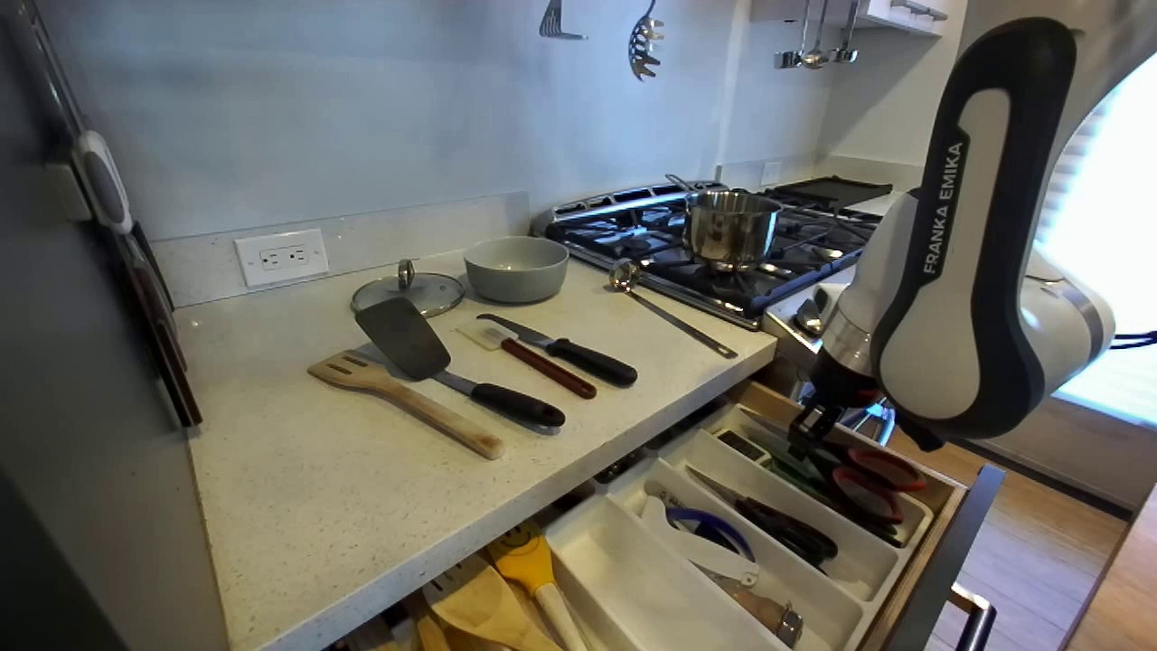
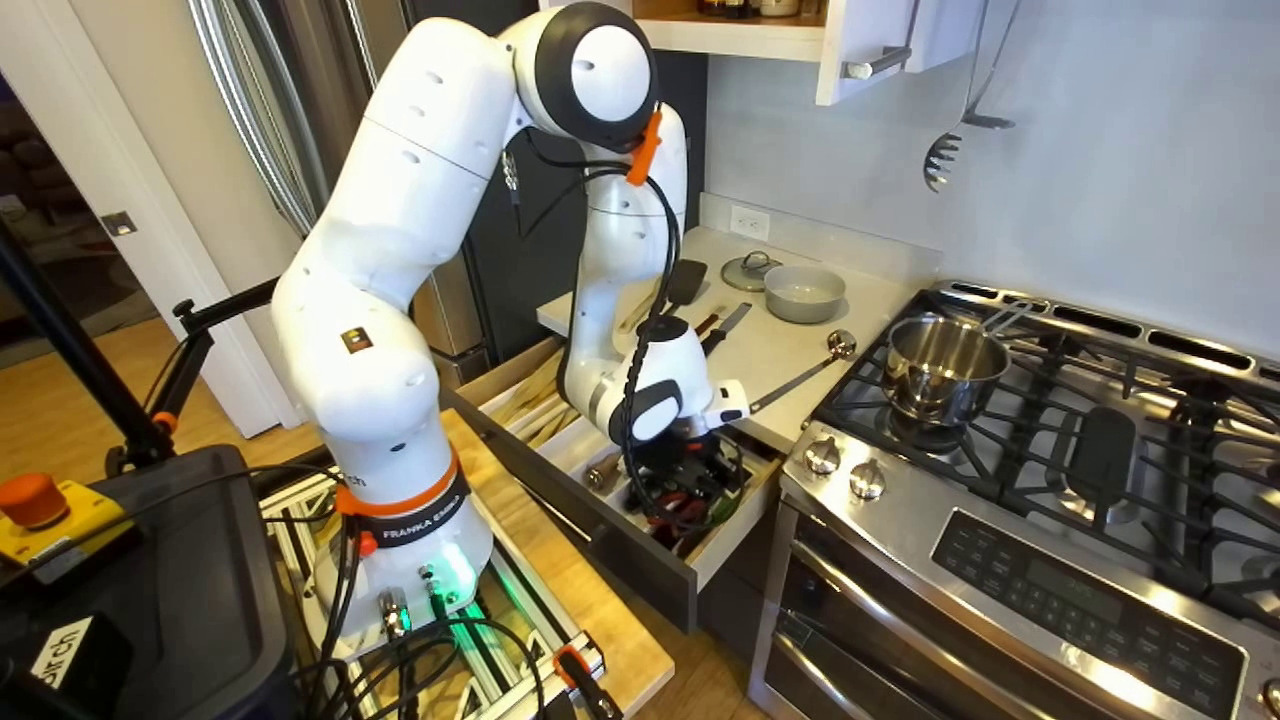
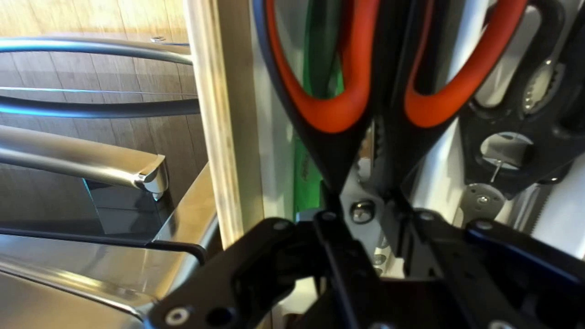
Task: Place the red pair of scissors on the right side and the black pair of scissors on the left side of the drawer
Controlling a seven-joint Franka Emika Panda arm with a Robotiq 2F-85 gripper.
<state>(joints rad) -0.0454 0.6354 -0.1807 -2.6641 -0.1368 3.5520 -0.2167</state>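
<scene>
The red pair of scissors (image 1: 875,484) has red loops with black outer edges and lies over the far-right compartment. It also shows in the wrist view (image 3: 336,112), handles away from the gripper, pivot between the fingertips. My gripper (image 3: 363,212) is closed in on both sides of it near the pivot; its blade tips are hidden. In an exterior view, the gripper (image 1: 806,434) points down into the drawer. The black pair of scissors (image 1: 791,533) lies one compartment over and shows in the wrist view (image 3: 512,119). The drawer (image 1: 624,574) stands open, with cream dividers.
A green-handled item (image 3: 307,176) lies under the red scissors. The drawer's wooden side wall (image 3: 212,114) is close beside the gripper. The countertop (image 1: 298,533) overhangs the drawer's back and holds a black spatula (image 1: 407,339) and knife (image 1: 587,362). A stove (image 2: 870,440) stands beside.
</scene>
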